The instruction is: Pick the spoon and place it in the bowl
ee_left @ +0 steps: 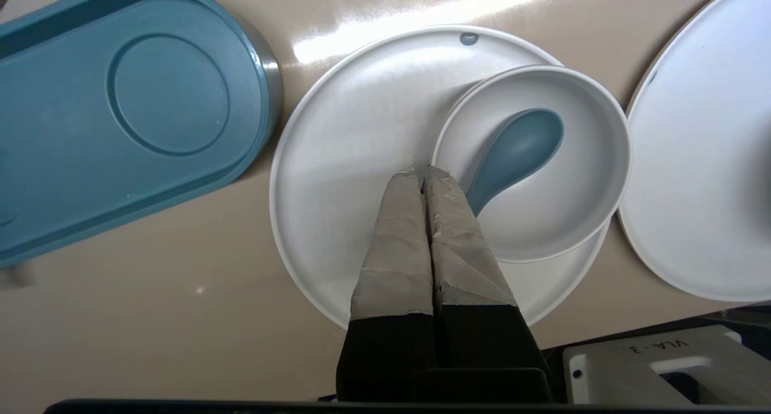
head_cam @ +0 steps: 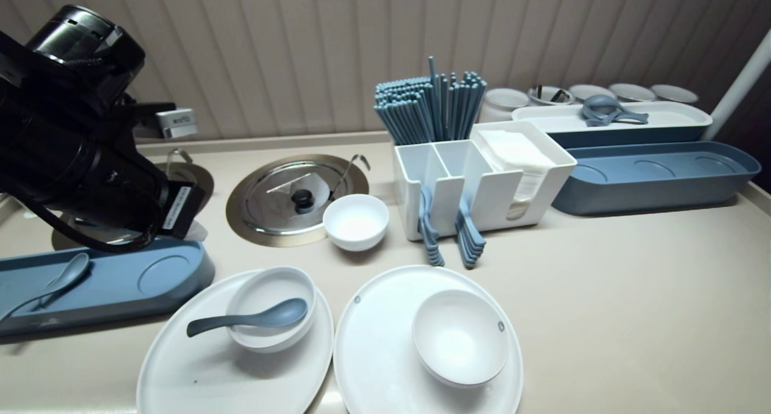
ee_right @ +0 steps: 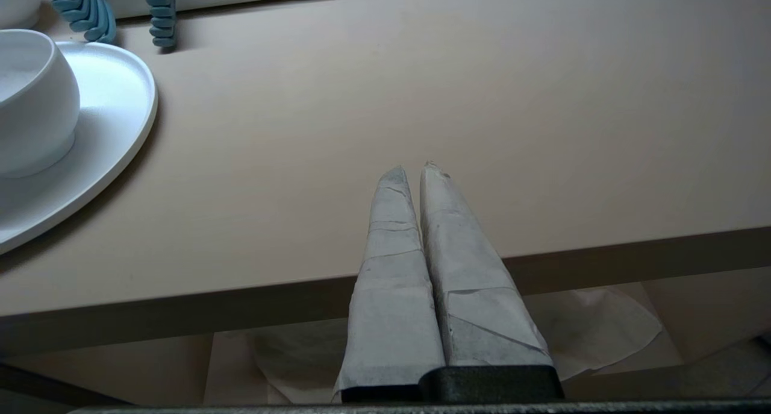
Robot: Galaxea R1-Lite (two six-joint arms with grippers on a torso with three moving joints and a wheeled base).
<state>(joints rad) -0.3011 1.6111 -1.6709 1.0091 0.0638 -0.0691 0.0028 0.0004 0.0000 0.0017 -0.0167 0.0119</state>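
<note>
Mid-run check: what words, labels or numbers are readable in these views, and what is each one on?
"VLA-3": on the white block, upside down in the left wrist view.
White sticker on the left arm: print too small to read.
White box by the wall: dark marking, blurred.
Grey mark on the plate rim: too small to read.

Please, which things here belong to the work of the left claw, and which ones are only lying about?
In the work: left claw, shut, above the left plate; the bowl on it; the blue spoon in that bowl.
Lying about: second plate with its empty bowl; small bowl; pot lid; chopsticks; blue tray; right claw, shut, at the table edge.
</note>
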